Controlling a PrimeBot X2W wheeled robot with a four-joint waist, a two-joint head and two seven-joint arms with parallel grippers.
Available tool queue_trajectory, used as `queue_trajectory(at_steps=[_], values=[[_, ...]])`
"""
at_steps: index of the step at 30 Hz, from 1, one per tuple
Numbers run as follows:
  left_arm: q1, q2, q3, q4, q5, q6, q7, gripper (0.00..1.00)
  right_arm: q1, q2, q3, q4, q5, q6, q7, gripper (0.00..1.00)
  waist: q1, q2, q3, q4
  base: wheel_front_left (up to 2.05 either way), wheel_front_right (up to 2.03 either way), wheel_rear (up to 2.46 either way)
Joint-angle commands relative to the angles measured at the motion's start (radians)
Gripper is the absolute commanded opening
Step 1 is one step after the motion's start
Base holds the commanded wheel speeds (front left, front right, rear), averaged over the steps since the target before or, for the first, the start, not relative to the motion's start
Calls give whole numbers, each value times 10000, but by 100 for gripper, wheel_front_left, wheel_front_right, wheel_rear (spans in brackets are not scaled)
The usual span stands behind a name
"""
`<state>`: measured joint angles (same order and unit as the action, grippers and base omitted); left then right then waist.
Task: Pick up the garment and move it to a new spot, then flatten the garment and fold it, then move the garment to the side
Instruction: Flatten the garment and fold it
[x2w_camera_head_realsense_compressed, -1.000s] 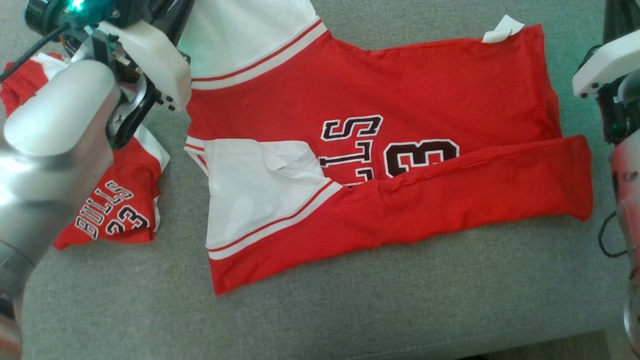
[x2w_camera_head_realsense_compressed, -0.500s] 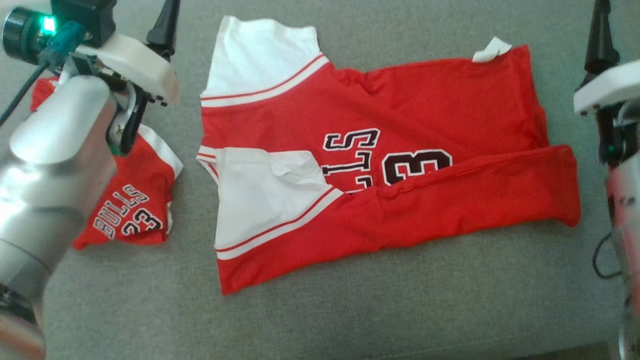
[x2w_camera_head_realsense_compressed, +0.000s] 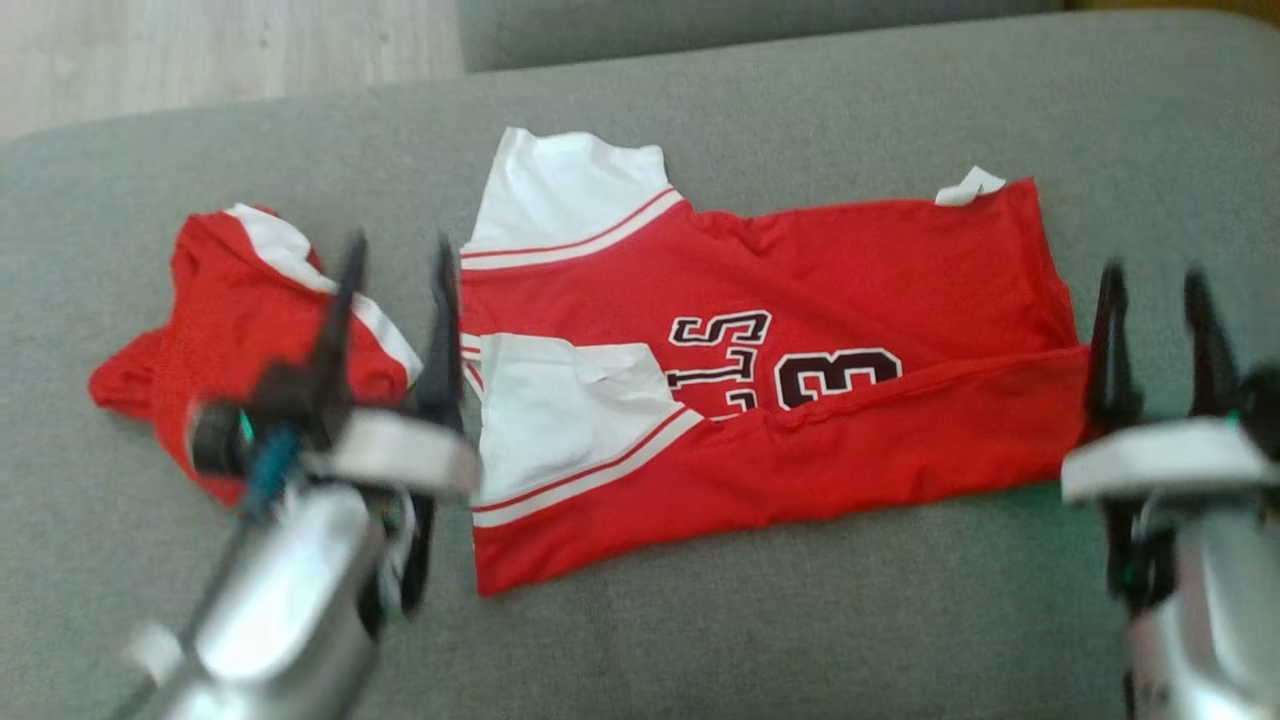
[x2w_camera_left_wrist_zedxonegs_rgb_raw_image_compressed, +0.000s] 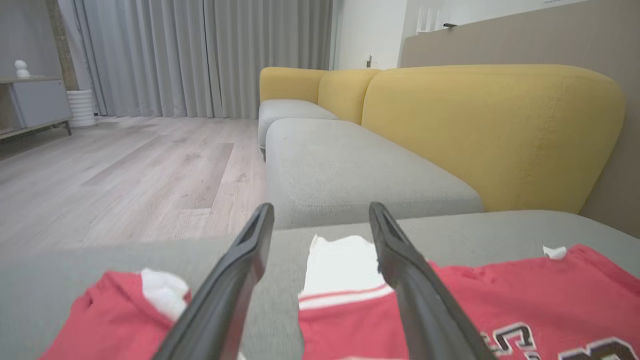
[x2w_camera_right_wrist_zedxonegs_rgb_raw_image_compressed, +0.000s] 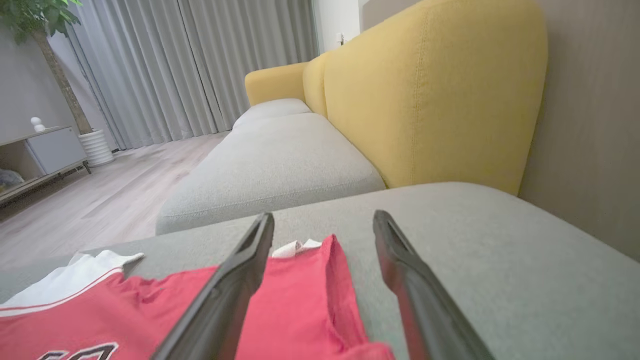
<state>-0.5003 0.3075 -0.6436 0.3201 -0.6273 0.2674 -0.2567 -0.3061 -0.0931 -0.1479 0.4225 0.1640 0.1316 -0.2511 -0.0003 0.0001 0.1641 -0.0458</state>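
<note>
Grey sofa seat (x2w_camera_head_realsense_compressed: 700, 640) is carrying everything. Red jersey (x2w_camera_head_realsense_compressed: 850, 260), the task garment, is lying spread across the middle of it, with the sleeve end toward the robot's left, the hem end toward the right, and the print facing up. Its near long edge (x2w_camera_head_realsense_compressed: 900, 440) is lying folded over the body and covering the lower part of the lettering. The fold line is running skewed, not parallel to the far edge. A smaller red bundle (x2w_camera_head_realsense_compressed: 220, 320) is sitting on the cushion to the left, just beside the jersey. Left gripper (x2w_camera_head_realsense_compressed: 400, 245) is hovering over the gap between bundle and jersey, jaws spread wide, holding nothing. Right gripper (x2w_camera_head_realsense_compressed: 1153, 275) is hovering at the jersey's right end, jaws also wide apart and empty. White sleeve (x2w_camera_head_realsense_compressed: 565, 190) is sticking out at the far left, and a small white tag (x2w_camera_head_realsense_compressed: 968, 186) is curling up at the far right corner.

Judging the folding as part done.

Risks:
- Left fingers are hanging close to the bundle, so a descent there is risking a snag on the wrong cloth.
- Cloth is looking thin, so it is likely slipping or giving up only its top layer to a pinch, which would be pulling the near flap open.
- Uneven grabs by the two arms would be worsening the skew.
- Far sleeve is lying unfolded, so a lift could be letting it dangle and drag.
</note>
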Motion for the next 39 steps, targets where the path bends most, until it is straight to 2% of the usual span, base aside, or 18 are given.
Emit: queue_trajectory(at_steps=[1, 4, 7, 14, 23, 26, 32, 39], values=[[-111, 127, 611, -442, 275, 51, -49, 100, 171, 91, 87, -562, -50, -9, -99, 100, 3, -1, -157, 83, 0, 0, 0], [749, -200, 1111, -671, 559, -44, -50, 100, 971, 343, -9, -1111, 50, -9, -86, 100, 3, -1, -212, 76, 0, 0, 0], [1123, -277, 1477, -713, 875, -288, -50, 100, 1286, 412, 164, -1485, 106, -9, 10, 100, 3, -1, -103, -82, 0, 0, 0], [445, 186, 1612, -78, 1300, -1103, 83, 100, 1034, 425, 766, -1886, 631, -9, 153, 100, 3, -1, 373, -665, 0, 0, 0], [-2588, 1524, 929, 1362, 1305, -3232, 3226, 100, 203, 427, 1271, -2225, 1029, -9, 160, 100, 3, -1, 1548, -1531, 0, 0, 0], [-3810, 1890, 549, 1954, 1470, -3699, 4179, 100, -127, 427, 1409, -2363, 1109, -9, 135, 100, 3, -1, 2023, -1737, 0, 0, 0], [-5307, 2345, 31, 3283, 726, -3966, 5773, 100, -566, 428, 1768, -2418, 1361, -9, 19, 100, 3, -1, 2608, -2273, 0, 0, 0], [-5854, 2911, -731, 3699, -379, -3977, 6226, 100, -724, 428, 2010, -2351, 1513, -9, -61, 100, 3, -1, 2952, -2735, 0, 0, 0]])
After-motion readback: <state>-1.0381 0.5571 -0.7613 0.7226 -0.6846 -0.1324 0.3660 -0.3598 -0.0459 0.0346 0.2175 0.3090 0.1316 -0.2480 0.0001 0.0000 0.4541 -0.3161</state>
